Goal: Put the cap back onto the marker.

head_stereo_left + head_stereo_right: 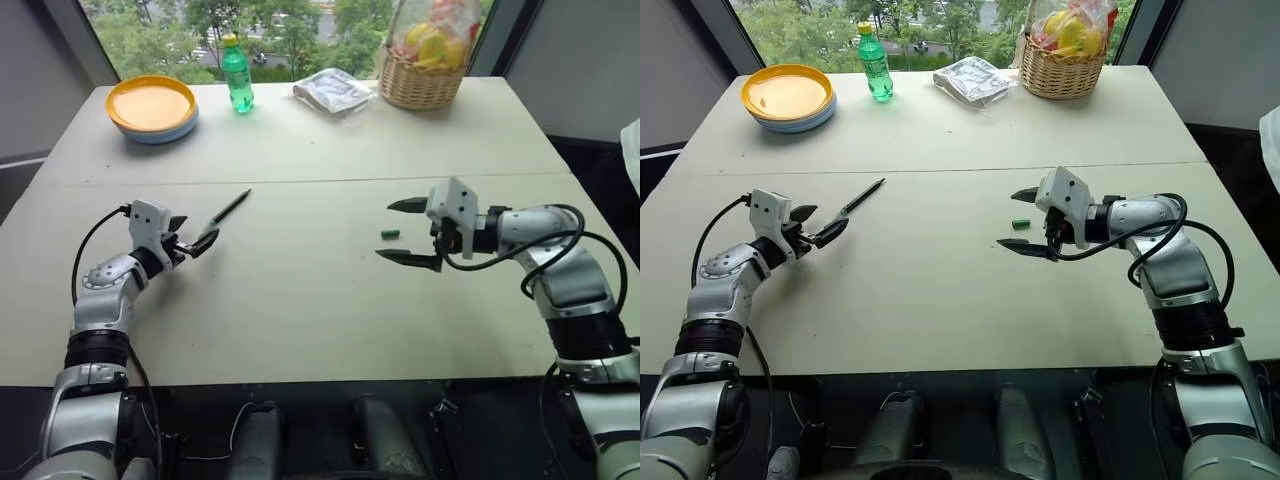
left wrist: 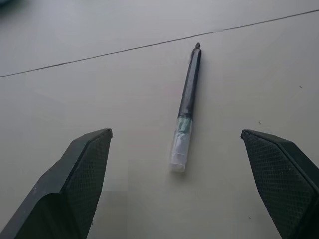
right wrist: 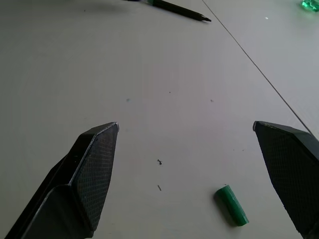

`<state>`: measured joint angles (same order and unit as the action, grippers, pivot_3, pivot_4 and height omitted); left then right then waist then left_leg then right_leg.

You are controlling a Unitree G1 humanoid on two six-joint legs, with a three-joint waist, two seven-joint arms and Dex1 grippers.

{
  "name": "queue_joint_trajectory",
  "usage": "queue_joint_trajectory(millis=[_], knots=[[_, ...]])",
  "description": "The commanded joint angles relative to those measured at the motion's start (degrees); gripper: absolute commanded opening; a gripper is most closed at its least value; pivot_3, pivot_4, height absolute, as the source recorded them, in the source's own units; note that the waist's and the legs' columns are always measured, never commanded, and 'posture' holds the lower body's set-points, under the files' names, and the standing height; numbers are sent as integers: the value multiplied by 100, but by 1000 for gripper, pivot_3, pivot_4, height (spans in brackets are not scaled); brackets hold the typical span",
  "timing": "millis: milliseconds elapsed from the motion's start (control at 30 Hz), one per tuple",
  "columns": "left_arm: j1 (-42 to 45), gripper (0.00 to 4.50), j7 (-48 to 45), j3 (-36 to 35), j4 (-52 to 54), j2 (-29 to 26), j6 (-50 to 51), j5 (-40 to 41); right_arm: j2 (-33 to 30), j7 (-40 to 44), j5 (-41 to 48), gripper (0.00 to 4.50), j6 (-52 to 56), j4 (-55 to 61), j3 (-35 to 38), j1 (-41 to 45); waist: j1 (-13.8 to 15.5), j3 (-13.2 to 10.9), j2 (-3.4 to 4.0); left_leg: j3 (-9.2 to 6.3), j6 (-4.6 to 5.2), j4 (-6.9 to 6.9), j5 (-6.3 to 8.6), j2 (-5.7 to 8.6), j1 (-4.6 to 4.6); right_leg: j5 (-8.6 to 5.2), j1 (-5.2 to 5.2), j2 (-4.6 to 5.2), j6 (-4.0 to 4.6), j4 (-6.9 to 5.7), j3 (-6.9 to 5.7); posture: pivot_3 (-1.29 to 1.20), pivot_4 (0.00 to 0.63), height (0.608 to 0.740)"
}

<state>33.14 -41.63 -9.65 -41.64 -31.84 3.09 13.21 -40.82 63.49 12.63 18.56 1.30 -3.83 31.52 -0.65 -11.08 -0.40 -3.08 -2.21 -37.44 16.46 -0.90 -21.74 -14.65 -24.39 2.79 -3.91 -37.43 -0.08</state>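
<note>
A pale surface [image 1: 300, 300] crossed by a seam is seen. The marker [image 1: 228, 211] lies left of centre, the cap [image 1: 389, 233] right of centre; plates [image 1: 152, 108], a bottle [image 1: 237, 75], a packet [image 1: 333, 92] and a basket [image 1: 425, 80] are lined along the top.

The long, thin, dark marker [image 1: 229, 210] with a pale, clear-looking blunt end lies flat and uncapped on the left half of the pale bench [image 1: 300, 290], slanting from its near-left pale end to its far-right dark end. The tiny green plastic cylinder cap [image 1: 389, 233] lies on its side, well apart to the right.
</note>
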Motion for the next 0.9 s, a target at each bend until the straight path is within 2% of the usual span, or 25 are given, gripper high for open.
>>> queue_joint_trajectory(millis=[33,267,567,667,733,900], knots=[[428,4377,3,109,-607,-40,-380,-266,-61,-97,124,4453,27,345,166,-52,3,1,-1,-1,0,-3,0,0,-2,0,0,0,0,-1,-1,0,150,740],[1080,4377,-207,305,-1705,20,-740,-581,-113,-290,119,4453,82,549,244,-221,-3,1,-2,-2,0,-8,0,2,-3,1,0,0,-3,-6,-2,0,150,740],[1208,4377,-504,499,-2063,74,-743,-854,-182,-416,129,4453,79,617,330,-326,-1,2,-3,-6,1,-38,0,4,-5,3,9,1,-6,-18,-4,0,150,740],[1208,3473,-527,580,-2108,67,-702,-952,-181,-430,107,4500,52,565,314,-283,-2,2,-3,-6,1,-49,0,4,-5,3,12,1,-6,-27,-4,0,150,740],[1222,2391,-554,594,-2142,62,-629,-961,-175,-443,98,4500,41,541,299,-252,-8,2,-3,-7,1,-54,0,4,2,3,17,1,-6,-37,-4,0,150,740],[1221,21,-586,637,-2152,23,-439,-967,-169,-466,57,4500,-21,485,278,-204,-44,2,-2,-14,1,-55,0,2,46,3,55,-6,-6,-54,-4,0,150,740]])
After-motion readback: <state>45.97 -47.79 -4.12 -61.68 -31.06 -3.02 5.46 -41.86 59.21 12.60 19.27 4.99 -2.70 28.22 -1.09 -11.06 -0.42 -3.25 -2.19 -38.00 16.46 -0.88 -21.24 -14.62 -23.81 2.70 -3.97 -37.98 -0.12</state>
